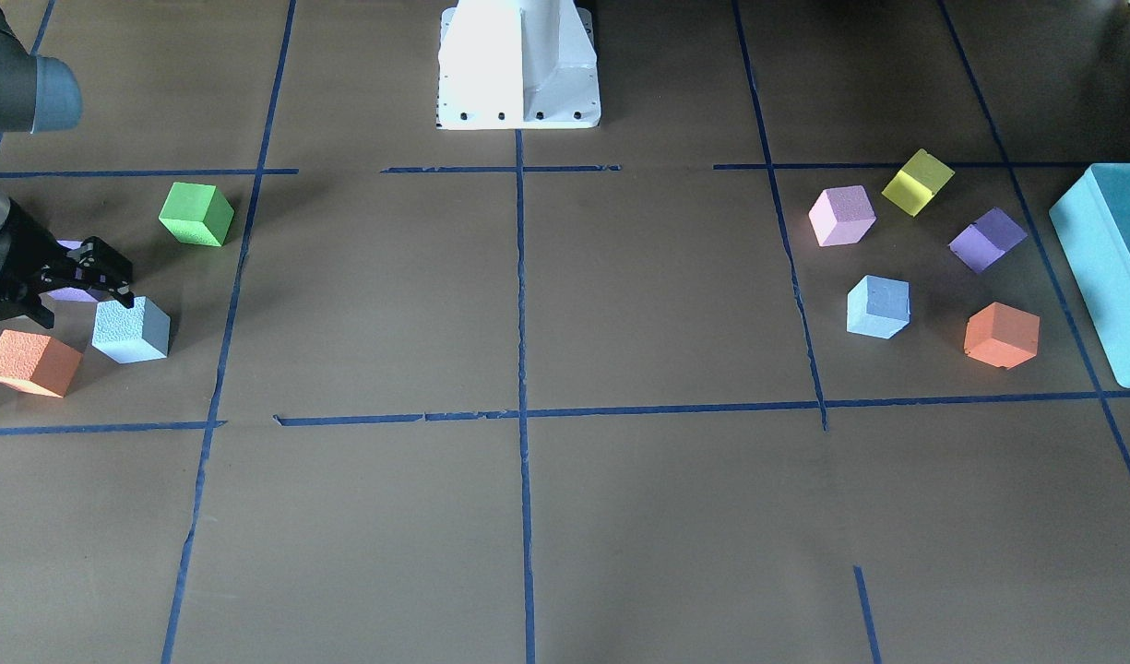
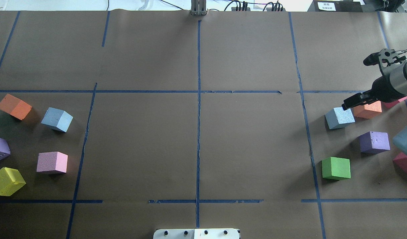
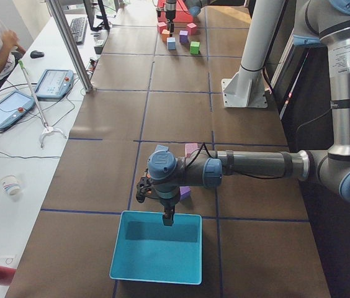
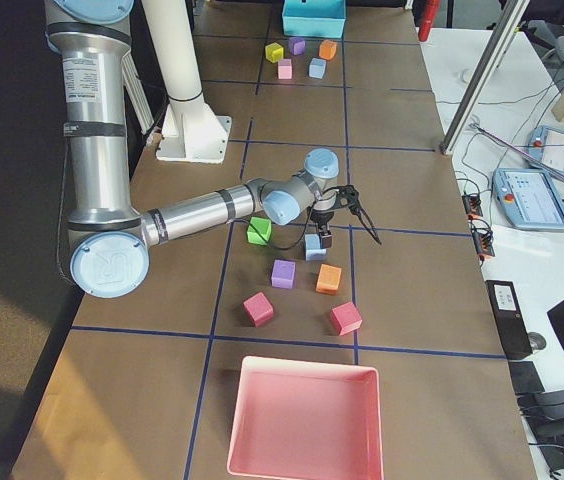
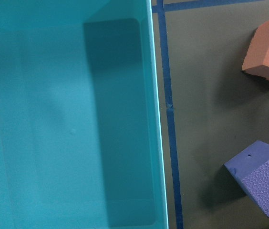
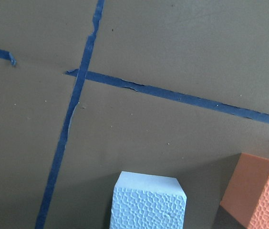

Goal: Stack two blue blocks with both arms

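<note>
My R gripper [image 2: 356,83] is wide open, empty, w/ the light-blue block [image 2: 339,118] just table-centre-side of the gap, near one jaw tip; L gripper [image 3: 167,218]: can't tell.

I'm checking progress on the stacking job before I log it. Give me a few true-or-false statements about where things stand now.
1. The two blue blocks are stacked. False: the left-side blue block and the right-side blue block lie far apart, one on each side of the robot.
2. The right gripper is open, close by the right-side blue block. True.
3. The left arm hangs above the teal box. True.
4. The green block lies on the robot's left side. False: it lies on the right side, near the right-side blue block.
</note>
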